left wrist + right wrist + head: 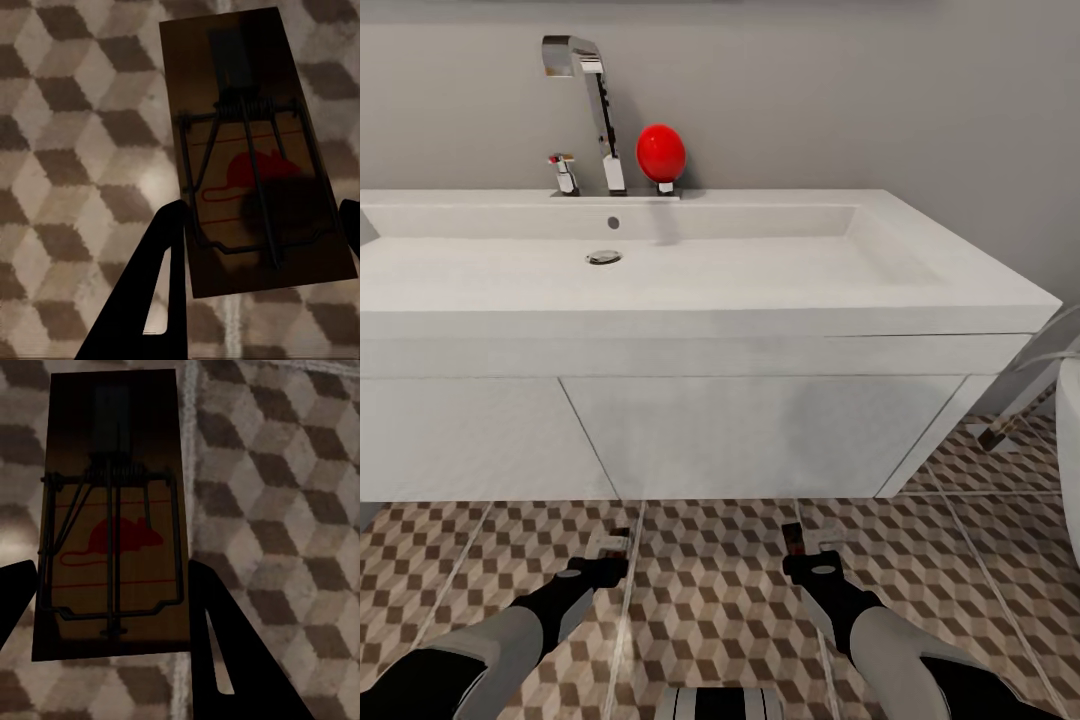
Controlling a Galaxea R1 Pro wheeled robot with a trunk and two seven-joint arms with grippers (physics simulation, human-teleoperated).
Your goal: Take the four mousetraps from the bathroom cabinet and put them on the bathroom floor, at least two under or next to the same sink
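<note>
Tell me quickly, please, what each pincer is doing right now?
Left pincer: shut on a mousetrap.
Right pincer: shut on another mousetrap.

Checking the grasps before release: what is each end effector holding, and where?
Each holds a mousetrap by its long side edges: left end effector on one, right end effector on another.

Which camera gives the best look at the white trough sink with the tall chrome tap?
The head view: the white rectangular trough sink and its tall angular chrome tap show almost whole. Both wrist views face the patterned floor tiles and held mousetraps instead.
</note>
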